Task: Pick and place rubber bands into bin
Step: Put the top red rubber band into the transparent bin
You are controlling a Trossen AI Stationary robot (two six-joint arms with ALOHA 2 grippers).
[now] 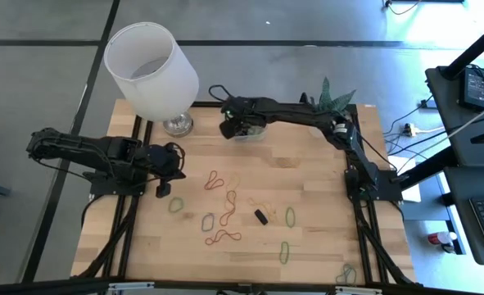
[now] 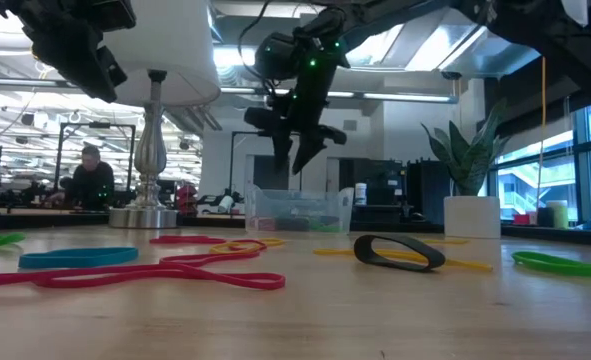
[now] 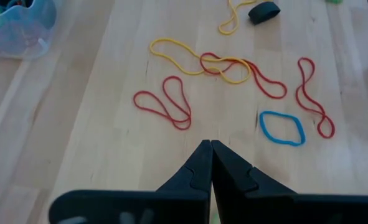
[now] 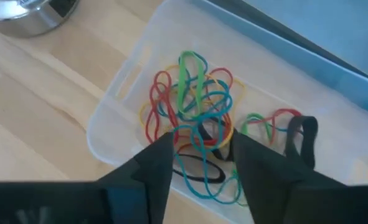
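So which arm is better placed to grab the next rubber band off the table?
Probably the left. Its gripper hovers, fingers shut, right beside the loose rubber bands on the table, with a red loop just ahead. The right gripper is open over the bin, farther from them.

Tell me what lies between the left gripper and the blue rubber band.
Nothing: in the left wrist view, only bare wood separates the shut left gripper from the blue rubber band. The red loops lie off to the other side.
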